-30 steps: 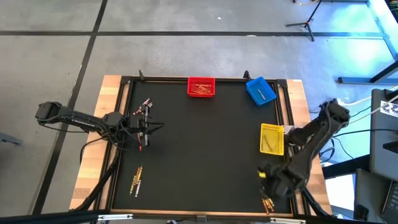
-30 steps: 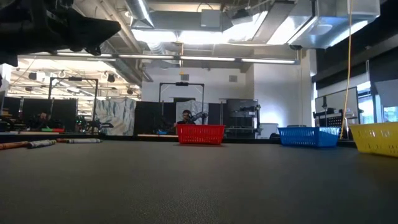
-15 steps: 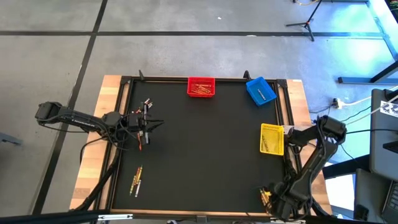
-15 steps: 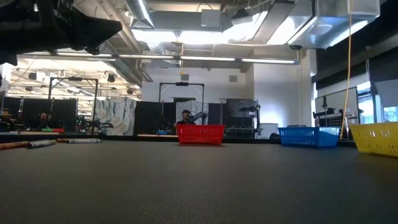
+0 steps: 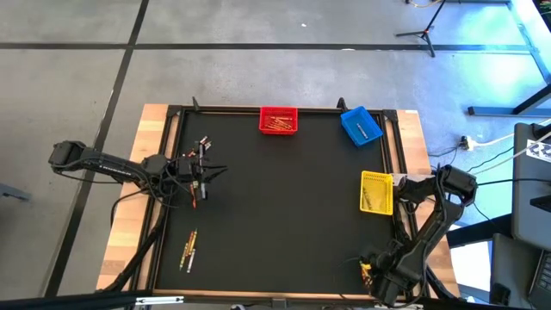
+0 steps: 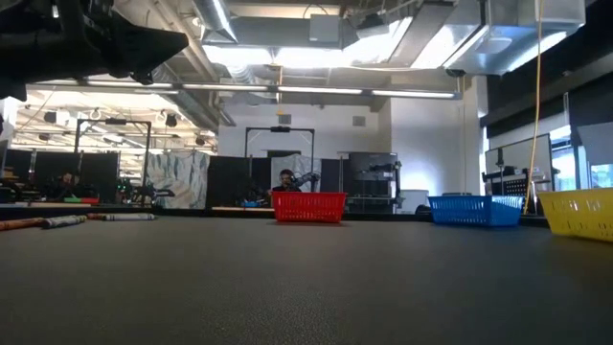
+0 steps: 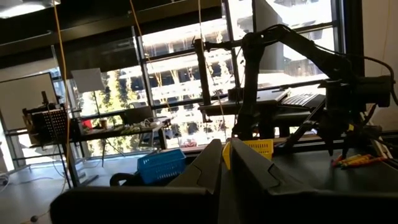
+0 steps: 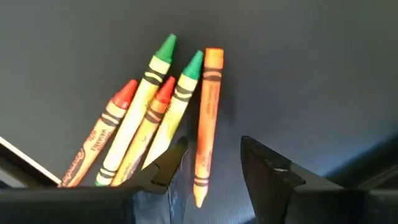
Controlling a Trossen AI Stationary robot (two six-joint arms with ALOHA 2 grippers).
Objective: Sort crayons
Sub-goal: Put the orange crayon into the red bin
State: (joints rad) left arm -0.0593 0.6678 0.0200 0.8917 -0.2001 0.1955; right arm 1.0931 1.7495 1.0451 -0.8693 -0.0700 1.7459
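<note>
Since a second ago the right gripper (image 8: pixel 211 162) has swung from beside the yellow bin (image 5: pixel 376 191) down to the table's near right corner, fingers parted and empty astride the orange crayon (image 8: pixel 207 118), seemingly to pick it, while the left gripper (image 7: pixel 222 163) hovers closed.

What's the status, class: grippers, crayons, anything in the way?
Right gripper open, low over the near-right crayon cluster, straddling the orange crayon. Left gripper waits near the left-side crayons. Neighbouring crayons crowd the pick.
</note>
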